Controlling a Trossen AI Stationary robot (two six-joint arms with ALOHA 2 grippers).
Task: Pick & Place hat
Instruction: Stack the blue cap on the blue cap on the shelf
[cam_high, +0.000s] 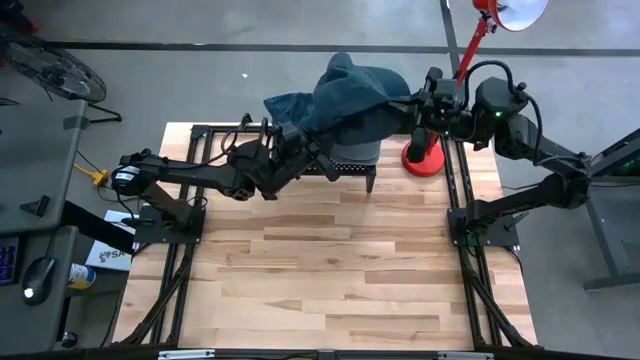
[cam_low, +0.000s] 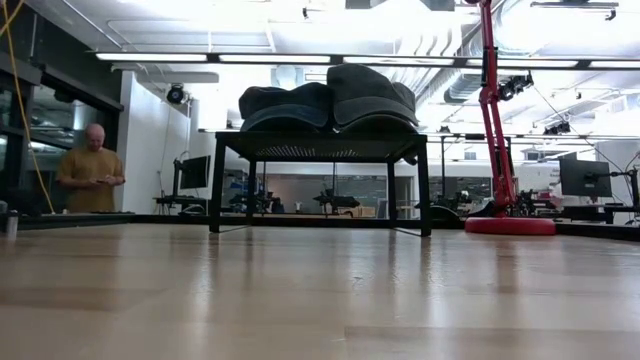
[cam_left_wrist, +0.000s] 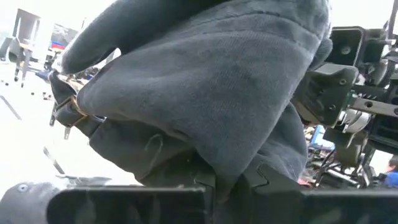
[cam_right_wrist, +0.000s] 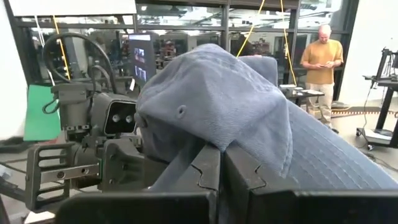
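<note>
A blue-grey cloth hat (cam_high: 350, 90) is held in the air above a black wire stand (cam_high: 368, 176) at the table's far edge. In the low view other hats are a dark double hump on the stand's top (cam_low: 320, 145). My left gripper (cam_high: 310, 138) comes from the table's left and is shut on the hat's left side. My right gripper (cam_high: 412, 102) comes from the right and is shut on its right side. A paler grey piece (cam_high: 355, 152) shows under the hat; I cannot tell what it is. My left gripper (cam_left_wrist: 231, 182) pinches a bunched fold of the hat's cloth (cam_left_wrist: 217, 149) between its two shut fingers, coming roughly level from the table's left. The hat bulges up beyond the fingers. My right gripper (cam_right_wrist: 221, 163) pinches the hat's lower edge (cam_right_wrist: 214, 144) between its shut fingers, coming level from the table's right. The crown (cam_right_wrist: 211, 93) rises past the fingers.
A red lamp stands with its round base (cam_high: 424, 160) just right of the stand, its pole (cam_low: 490, 110) rising beside the right arm. The wooden table top (cam_high: 330, 270) stretches bare toward the near edge. A person (cam_low: 90, 170) stands in the room beyond.
</note>
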